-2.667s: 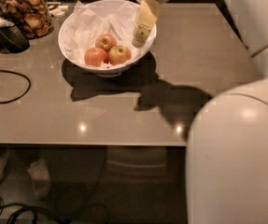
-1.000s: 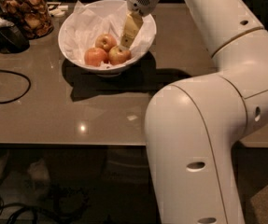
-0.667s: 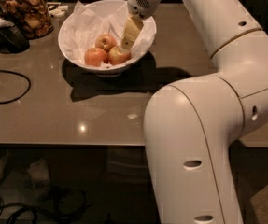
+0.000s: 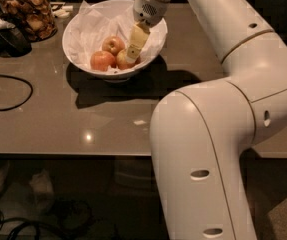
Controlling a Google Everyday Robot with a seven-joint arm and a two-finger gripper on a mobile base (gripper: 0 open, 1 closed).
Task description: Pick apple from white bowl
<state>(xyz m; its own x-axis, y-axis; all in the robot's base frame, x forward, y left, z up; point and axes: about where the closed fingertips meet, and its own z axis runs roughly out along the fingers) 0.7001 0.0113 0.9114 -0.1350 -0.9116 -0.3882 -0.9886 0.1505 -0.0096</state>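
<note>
The white arm fills the right side, bending up from the lower edge and reaching back across the grey table to the bowl. The bowl stands near the table's far edge, lined with crumpled paper. A jar of brown pieces stands to its left at the far corner, and a black cable loops on the table's left side. Three apples lie together in the bowl. The apple, the yellowest, is at the right, beside a red one and in front of a third. The gripper points down into the bowl, right against the apple and partly covering it. I cannot tell whether it is open, closed or gripping.
</note>
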